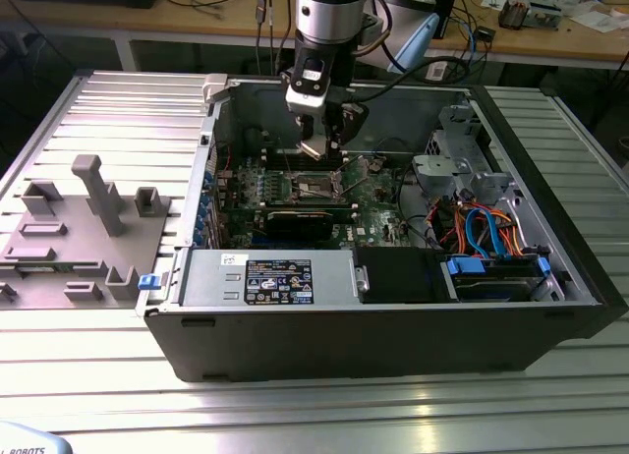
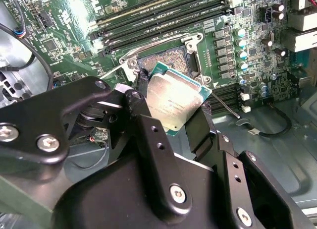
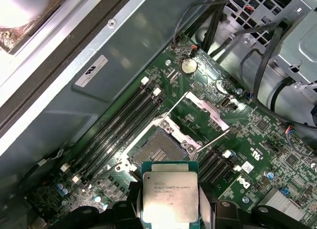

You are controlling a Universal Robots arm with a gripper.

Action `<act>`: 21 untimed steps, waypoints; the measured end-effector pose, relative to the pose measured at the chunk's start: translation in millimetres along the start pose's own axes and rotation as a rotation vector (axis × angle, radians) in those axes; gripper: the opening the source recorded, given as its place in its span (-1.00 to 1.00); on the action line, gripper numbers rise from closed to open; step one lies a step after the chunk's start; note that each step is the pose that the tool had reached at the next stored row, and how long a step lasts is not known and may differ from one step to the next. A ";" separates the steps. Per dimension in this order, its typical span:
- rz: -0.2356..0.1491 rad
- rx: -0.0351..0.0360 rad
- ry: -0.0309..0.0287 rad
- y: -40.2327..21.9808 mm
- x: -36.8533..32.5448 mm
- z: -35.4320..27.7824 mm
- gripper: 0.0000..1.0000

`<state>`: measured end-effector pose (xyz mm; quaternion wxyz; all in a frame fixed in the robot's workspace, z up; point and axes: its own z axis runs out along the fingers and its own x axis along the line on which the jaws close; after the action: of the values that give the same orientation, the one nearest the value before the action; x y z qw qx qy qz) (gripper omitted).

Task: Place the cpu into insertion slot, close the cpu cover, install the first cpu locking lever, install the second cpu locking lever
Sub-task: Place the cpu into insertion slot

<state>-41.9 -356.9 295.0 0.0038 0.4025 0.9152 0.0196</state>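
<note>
My gripper (image 2: 173,94) is shut on the cpu (image 2: 171,101), a silvery square chip with a green edge, pinched on two opposite sides by the black fingers (image 2: 202,121). In the first wrist view the cpu (image 3: 170,195) hangs in the gripper (image 3: 170,205) above and just short of the insertion slot (image 3: 157,147), whose dark centre is bare. The cpu cover (image 3: 205,106) stands flipped open on the slot's far side. A thin locking lever (image 3: 214,139) sticks up beside the slot. In the exterior view the gripper (image 1: 322,147) hovers inside the case above the insertion slot (image 1: 313,186).
Long memory slots (image 3: 121,122) flank the socket. A black expansion card (image 1: 295,221) and a power supply (image 1: 270,277) lie nearer the case front. A drive cage with coloured cables (image 1: 482,228) fills the exterior view's right. A grey fixture (image 1: 79,228) sits outside the case.
</note>
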 end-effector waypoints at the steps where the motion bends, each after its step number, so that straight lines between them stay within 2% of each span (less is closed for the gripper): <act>1: 0.002 0.0000 -0.0001 0.0 0.0 0.0 0.09; 21: 0.045 -0.0004 -0.0018 0.0 0.0 0.0 0.09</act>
<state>-41.9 -356.9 295.0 0.0042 0.4233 0.9058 0.0195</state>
